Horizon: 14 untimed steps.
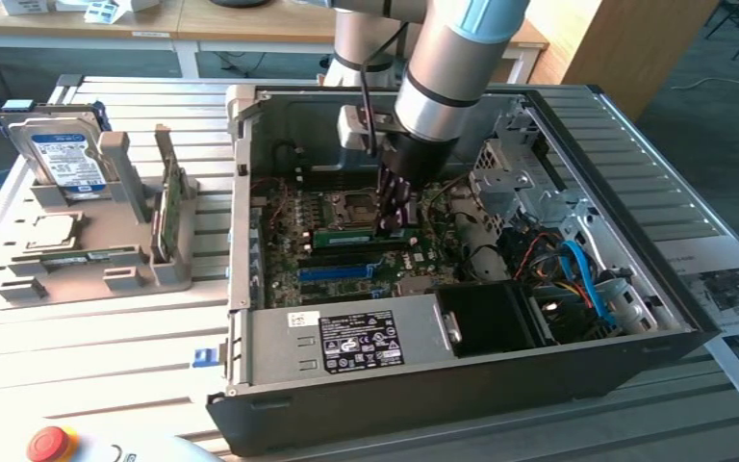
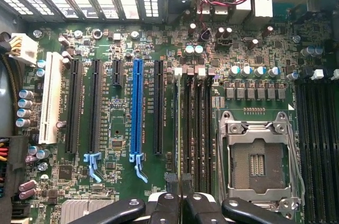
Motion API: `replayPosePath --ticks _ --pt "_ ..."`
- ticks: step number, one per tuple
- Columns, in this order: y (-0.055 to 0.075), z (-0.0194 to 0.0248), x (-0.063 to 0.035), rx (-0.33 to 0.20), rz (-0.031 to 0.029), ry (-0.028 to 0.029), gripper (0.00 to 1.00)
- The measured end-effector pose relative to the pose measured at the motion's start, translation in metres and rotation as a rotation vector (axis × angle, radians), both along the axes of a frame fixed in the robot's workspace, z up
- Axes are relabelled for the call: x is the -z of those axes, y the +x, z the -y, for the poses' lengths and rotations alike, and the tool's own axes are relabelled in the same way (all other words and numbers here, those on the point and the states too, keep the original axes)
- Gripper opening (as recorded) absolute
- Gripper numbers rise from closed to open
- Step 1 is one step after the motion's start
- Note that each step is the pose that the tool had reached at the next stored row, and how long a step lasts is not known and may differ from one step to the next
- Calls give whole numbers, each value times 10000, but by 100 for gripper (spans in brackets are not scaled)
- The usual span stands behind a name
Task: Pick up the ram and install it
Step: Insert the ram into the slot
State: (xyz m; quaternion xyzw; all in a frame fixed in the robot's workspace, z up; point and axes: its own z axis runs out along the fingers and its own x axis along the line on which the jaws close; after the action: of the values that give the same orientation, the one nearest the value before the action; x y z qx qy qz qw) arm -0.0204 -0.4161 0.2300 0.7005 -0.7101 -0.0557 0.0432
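We see the gripper (image 1: 393, 229) reaching down into the open computer case (image 1: 472, 385), in the middle of the exterior view. Its jaws are almost pressed together, with just a thin gap, and they pinch the ram (image 1: 344, 236). In the wrist view the black fingertips (image 2: 171, 182) squeeze the ram by its thin edge. The ram stands on edge at a black slot on the green board (image 2: 123, 128), between the blue slot strip (image 2: 137, 107) and the silver chip socket (image 2: 258, 160). A hard drive (image 1: 62, 159) stands in a grey rack (image 1: 151, 265) at the upper left of the exterior view.
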Motion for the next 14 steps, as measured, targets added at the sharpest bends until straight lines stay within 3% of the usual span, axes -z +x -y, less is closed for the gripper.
replayPosePath --ticks 14 --pt "-19 -3 1 40 -1 -1 12"
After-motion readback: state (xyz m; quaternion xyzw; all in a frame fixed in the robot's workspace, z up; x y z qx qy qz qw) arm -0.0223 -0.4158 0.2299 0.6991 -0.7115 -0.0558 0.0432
